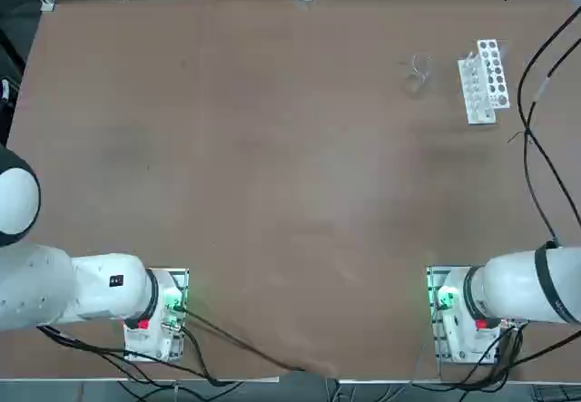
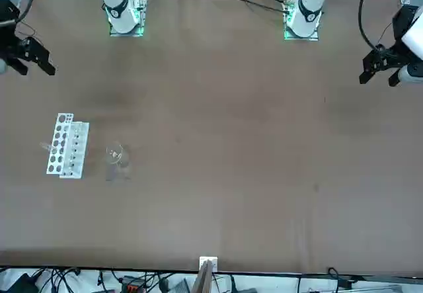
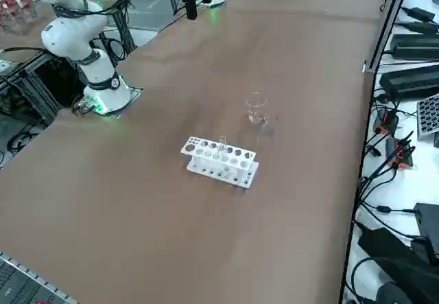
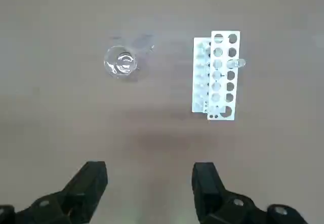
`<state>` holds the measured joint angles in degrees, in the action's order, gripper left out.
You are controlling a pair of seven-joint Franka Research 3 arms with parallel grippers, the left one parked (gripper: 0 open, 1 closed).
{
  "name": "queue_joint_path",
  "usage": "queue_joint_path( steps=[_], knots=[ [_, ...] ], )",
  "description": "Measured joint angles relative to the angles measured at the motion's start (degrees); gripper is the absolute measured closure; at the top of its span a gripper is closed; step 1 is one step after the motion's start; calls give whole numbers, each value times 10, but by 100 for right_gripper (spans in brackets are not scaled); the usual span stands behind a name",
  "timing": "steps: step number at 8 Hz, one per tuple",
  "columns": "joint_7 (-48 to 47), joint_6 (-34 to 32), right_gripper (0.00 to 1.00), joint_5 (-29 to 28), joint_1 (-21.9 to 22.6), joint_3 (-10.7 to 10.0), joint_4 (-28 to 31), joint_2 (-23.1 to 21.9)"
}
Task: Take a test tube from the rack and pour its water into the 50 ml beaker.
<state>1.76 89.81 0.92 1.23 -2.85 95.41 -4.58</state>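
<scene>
In the top view, the white rack (image 1: 482, 83) lies on the brown table (image 1: 272, 166) in the far right part, well away from the arm bases. It is oblong and has two tiers with rows of round holes. The 50 ml beaker (image 1: 418, 69) stands just to the left of the rack, a little apart from it, and it is clear and hard to see. The right arm (image 1: 526, 286) shows only its base and first white links at the bottom right.

In the front view, the rack (image 2: 67, 147) is at the left side of the table and the beaker (image 2: 115, 155) stands near it, towards the table's middle, not touching. The right gripper (image 2: 30, 56) is dark and hangs at the left edge of the picture, above the table and well apart from the rack.

In the right side view, the rack (image 3: 220, 161) is in the middle of the picture and one test tube (image 3: 222, 144) stands upright in a hole of its upper tier. The beaker (image 3: 256, 108) stands upright beyond the rack, near it. The water I cannot make out.

In the right wrist view, the right gripper (image 4: 150, 184) looks down from high above, and its two black fingers (image 4: 91, 183) stand wide apart with nothing between them. Below, the beaker (image 4: 120, 62) and the rack (image 4: 216, 75) are side by side, and the test tube (image 4: 236, 63) sits in the rack's outer row.
</scene>
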Motion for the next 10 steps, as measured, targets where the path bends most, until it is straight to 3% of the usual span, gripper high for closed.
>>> queue_joint_path(
  steps=[3,10],
  knots=[
    [-12,2,0,1,0,1,-3,3],
    [-201,68,0,38,27,6,-2,67]
  ],
)
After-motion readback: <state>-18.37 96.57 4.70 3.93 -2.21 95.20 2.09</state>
